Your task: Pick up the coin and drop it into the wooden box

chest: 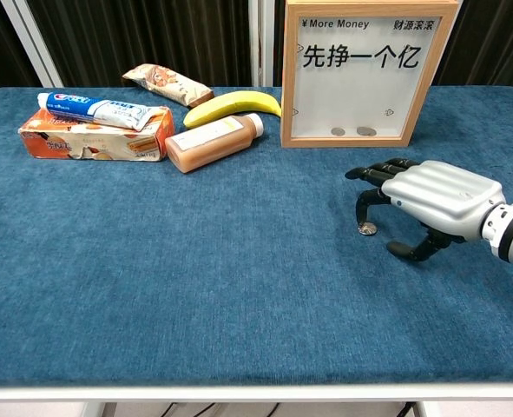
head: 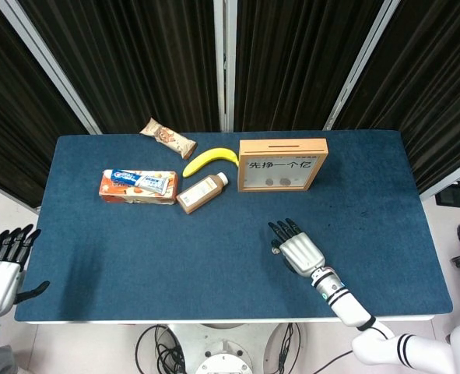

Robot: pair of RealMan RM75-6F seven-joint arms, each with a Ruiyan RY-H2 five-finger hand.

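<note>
Hovering palm-down over the blue table (head: 136, 249), the right robot hand (chest: 430, 201) arches its fingers (chest: 371, 196) forward and down, with the thumb curled low on the near side. The coin (chest: 368, 228) lies flat on the cloth directly below the fingertips; in the chest view one fingertip stands right at the coin's edge, but actual contact cannot be told. Nothing is in the hand's hold; fingers are bent yet apart from the thumb. In the head view the coin shows only as a small speck at the left edge of the same hand (head: 300, 251).

The wooden box (chest: 366, 74) stands upright toward the back of the table, well apart from the coin, its clear front printed with Chinese characters and "More Money". Two coins rest at the bottom inside it. A slot is visible along its top in the head view (head: 282, 164).

The left robot hand (head: 2, 269) hangs off the table's near left corner, fingers spread straight, holding nothing.

Left of the box: a banana (chest: 233, 108), a brown bottle (chest: 213, 142) lying on its side just in front of it, an orange carton (chest: 94, 139) with a toothpaste tube (chest: 100, 109) on top, and a wrapped snack bar (chest: 166, 84) at the back.
</note>
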